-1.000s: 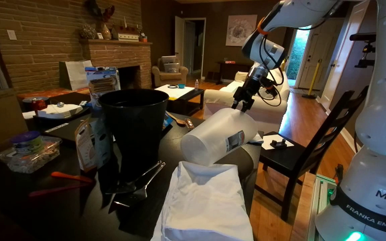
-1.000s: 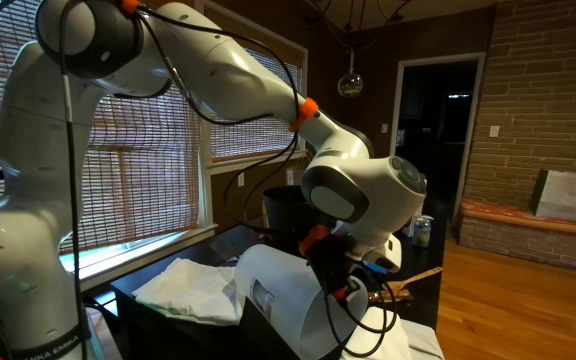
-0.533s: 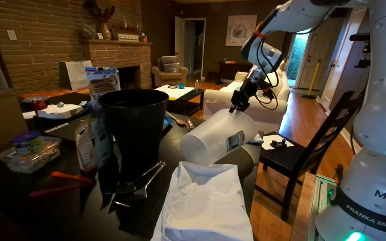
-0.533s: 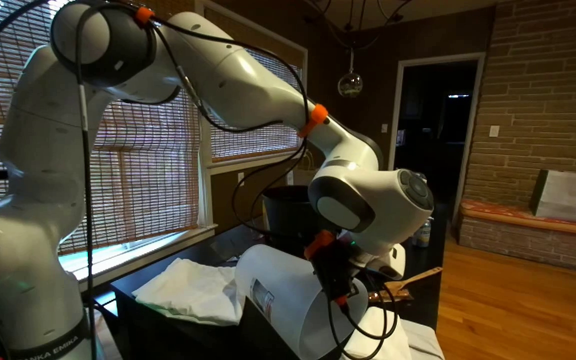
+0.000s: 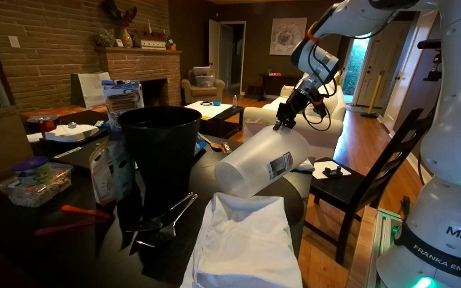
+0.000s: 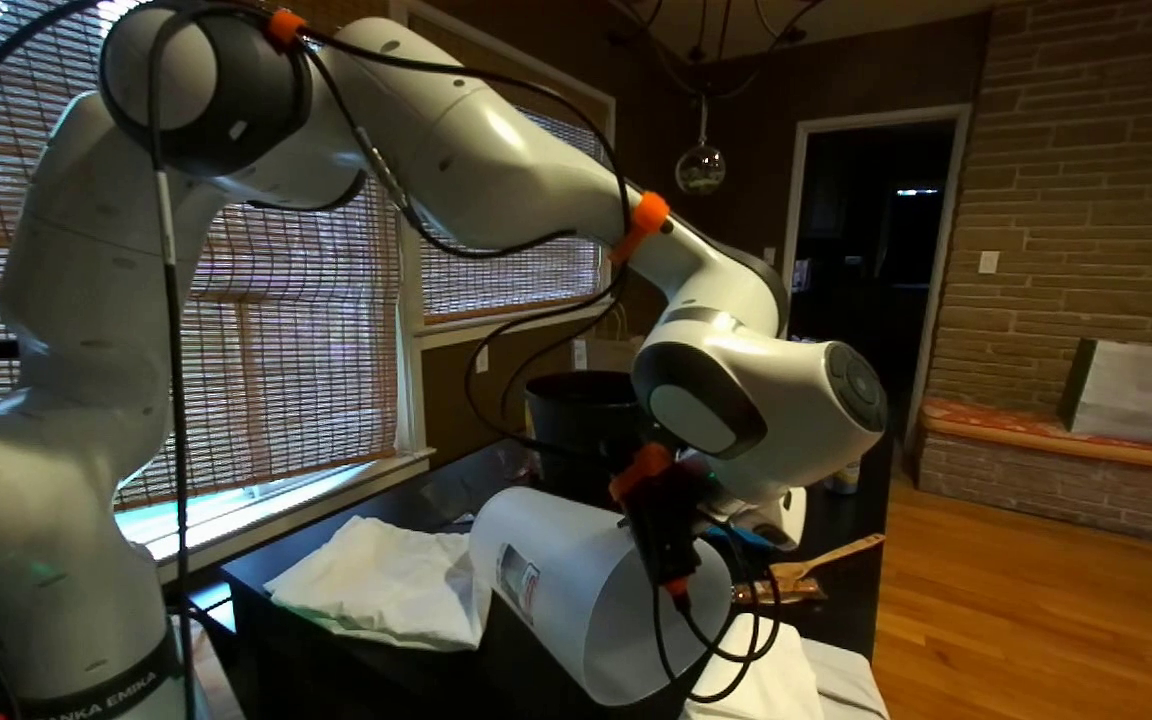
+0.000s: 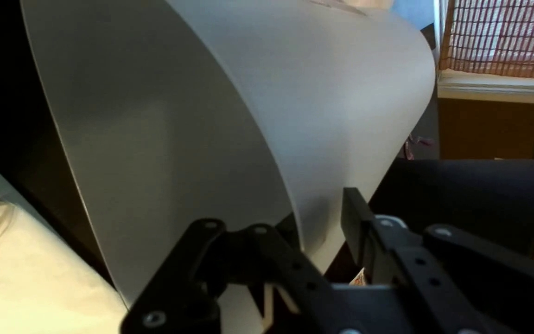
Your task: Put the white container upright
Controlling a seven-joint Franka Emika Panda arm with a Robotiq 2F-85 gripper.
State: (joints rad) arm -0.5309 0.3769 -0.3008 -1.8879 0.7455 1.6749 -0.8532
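Currently, the white container (image 5: pixel 250 166) lies on its side on the bench (image 5: pixel 205 170), near the far right corner as seen in an exterior view. Its mouth points toward that corner; its base end is just beside the folded white cloth (image 5: pixel 248 244). The printed label (image 5: pixel 280 165) on its flank faces the right edge. Whether the mouth end rests on the bench top or sits slightly above it cannot be judged from these angles.

The arm (image 6: pixel 506 165) reaches in over the right edge, and the gripper (image 5: pixel 281 125) points down at the upper part of the container's rim. Jaw state: clamped on the container wall at the rim. In the wrist view, one jaw is inside the mouth, its tip partly masked by the wall; the opposite jaw is outside.

Surrounding items are placed as follows. The cloth runs along the right edge. The black bin (image 5: pixel 160 160) stands upright, farther from the right edge than the container. Two dark utensils (image 5: pixel 170 231) lie between bin and cloth. A wooden spoon (image 5: pixel 215 147) lies at the far edge. Toward the left edge, a purple-lidded tub (image 5: pixel 32 174) sits on a clear box (image 5: pixel 38 196). An orange utensil (image 5: pixel 85 211) lies between the clear box and the dark utensils.
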